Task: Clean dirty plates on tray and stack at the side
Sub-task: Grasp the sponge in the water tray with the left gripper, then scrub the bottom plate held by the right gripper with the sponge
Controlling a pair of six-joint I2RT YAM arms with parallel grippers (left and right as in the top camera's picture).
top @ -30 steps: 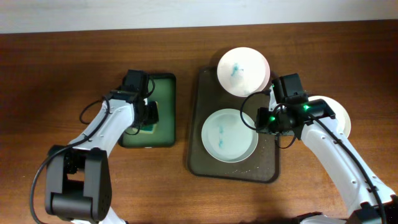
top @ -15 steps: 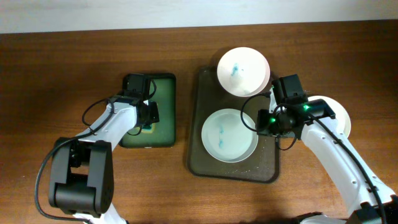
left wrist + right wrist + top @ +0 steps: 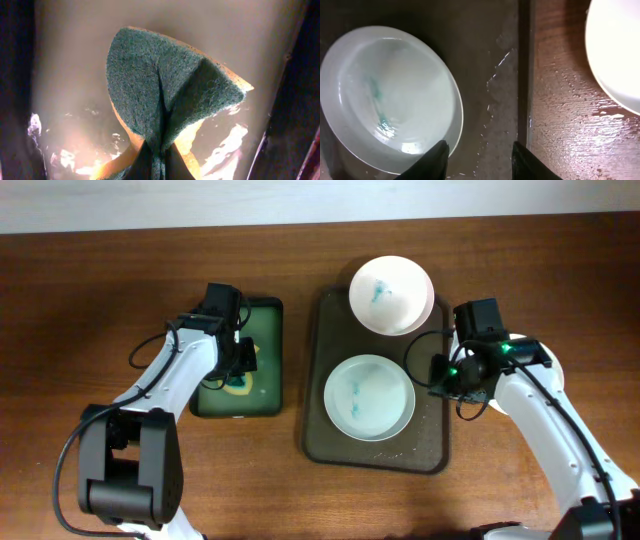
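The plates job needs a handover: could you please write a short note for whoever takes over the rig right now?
Left gripper: shut on the teal-yellow sponge, which is folded in its jaws, at the small green tray.
Right gripper: open and empty, low over the right rim of the big tray.
Plates: the middle plate sits mid-tray, smeared teal. The far plate is at the tray's far end, also smeared. The third plate is on the table to the right, with no smears where visible.
Done: possibly the third plate.
Left: wipe both smeared plates and stack them aside.

Plates [image 3: 369, 396]: three counted
Dark tray [image 3: 425, 442]: one counted
Green tray [image 3: 266, 330]: one counted
Sponge [image 3: 165, 95]: one counted
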